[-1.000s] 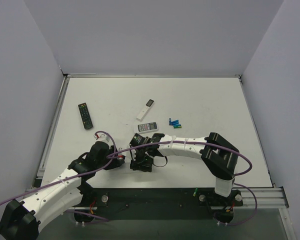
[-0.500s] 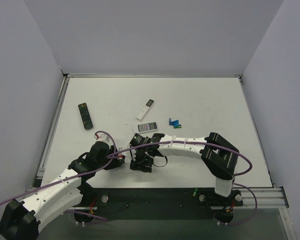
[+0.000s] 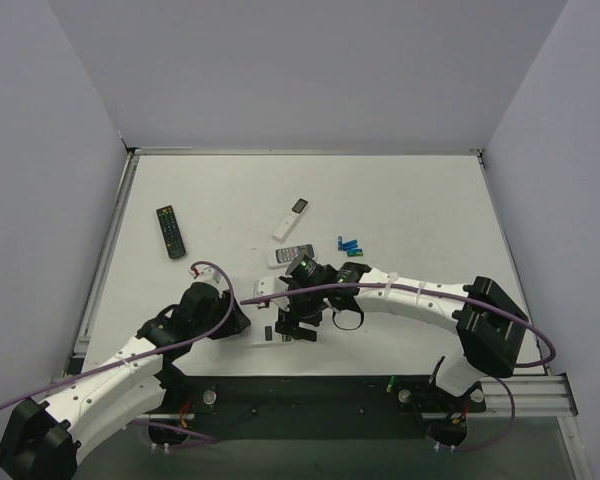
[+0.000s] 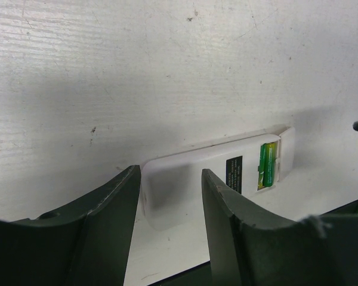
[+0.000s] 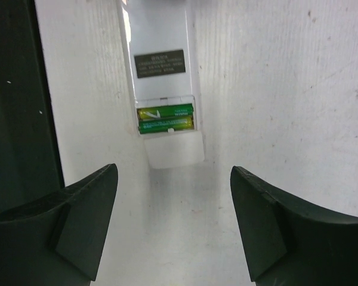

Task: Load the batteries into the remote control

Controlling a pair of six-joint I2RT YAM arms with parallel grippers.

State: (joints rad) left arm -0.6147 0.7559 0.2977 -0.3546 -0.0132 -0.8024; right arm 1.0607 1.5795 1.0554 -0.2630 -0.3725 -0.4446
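The remote control (image 3: 266, 331) lies white back up on the table between my two grippers. Its battery bay is open, with two green batteries (image 5: 165, 119) side by side in it; they also show in the left wrist view (image 4: 267, 167). My left gripper (image 4: 170, 176) is open, with the remote's plain end (image 4: 185, 190) just ahead between the fingertips, and the right fingertip shows over the remote's back. My right gripper (image 5: 173, 171) is open and empty, just short of the remote's bay end (image 5: 173, 152). In the top view the left gripper (image 3: 242, 322) and the right gripper (image 3: 296, 325) face each other.
Loose blue and green batteries (image 3: 351, 246) lie behind the right arm. A small grey-faced remote (image 3: 288, 256), a slim white remote (image 3: 291, 218) and a long black remote (image 3: 171, 231) lie farther back.
My right arm has swung its elbow out to the right and drawn its gripper back off the remote, which now lies uncovered. The left arm has hardly moved.
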